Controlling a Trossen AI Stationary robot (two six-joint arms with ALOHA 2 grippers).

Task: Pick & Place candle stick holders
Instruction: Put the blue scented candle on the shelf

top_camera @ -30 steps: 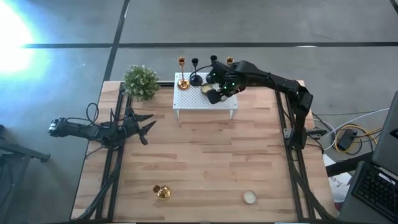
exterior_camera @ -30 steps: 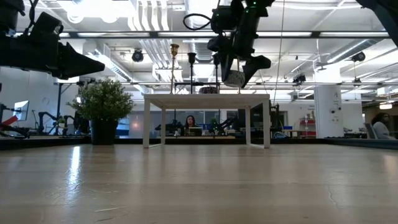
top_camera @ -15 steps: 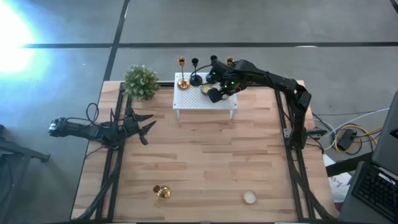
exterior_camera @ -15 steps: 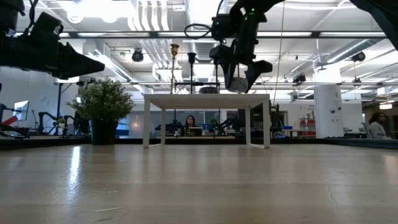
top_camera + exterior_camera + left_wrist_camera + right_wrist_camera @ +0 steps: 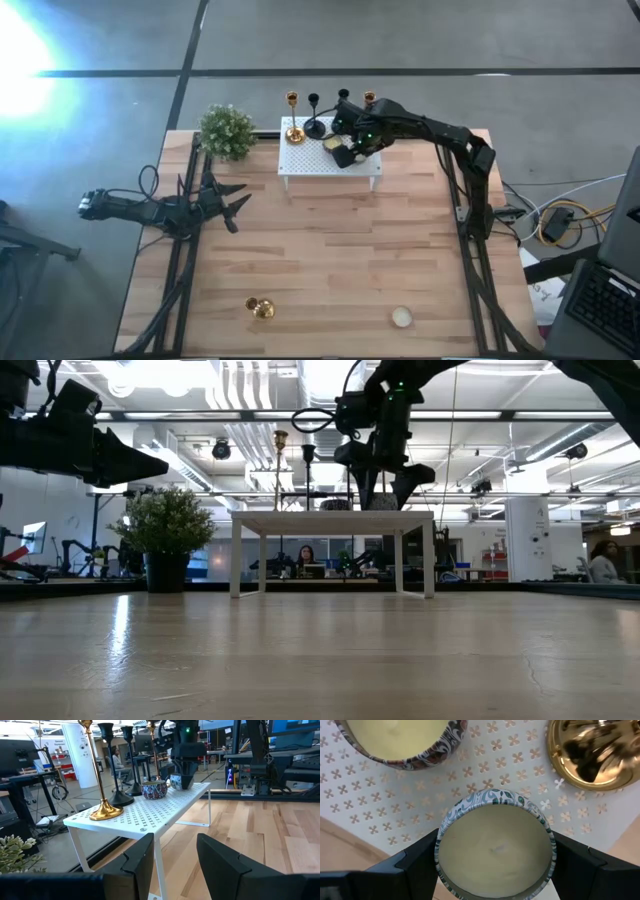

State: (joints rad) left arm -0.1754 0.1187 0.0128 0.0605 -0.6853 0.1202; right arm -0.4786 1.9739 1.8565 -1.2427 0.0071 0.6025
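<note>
- Two end effectors on record. The right end effector (image 5: 495, 870) is over the white perforated rack (image 5: 305, 160), its fingers spread wide around a patterned candle tin (image 5: 496, 843), which it holds by the sides just above or on the rack top; contact with the rack cannot be told.
- A second patterned tin (image 5: 402, 742) sits on the rack just beyond the held one.
- Candle stick holders: a gold base (image 5: 590, 752) just beside the held tin; a gold holder (image 5: 102, 795) and black holders (image 5: 117, 780) upright on the rack, beyond the right end effector.
- One gold holder (image 5: 260, 308) lies on the bench (image 5: 330, 260), well apart from both end effectors.
- Left end effector (image 5: 172, 857): part open, empty, hanging clear of the rack, beside the potted plant (image 5: 226, 131).
- Step judged: setting the tin down on the rack.
- Next move calls for: release, then a straight lift clear of the neighbouring gold base.
</note>
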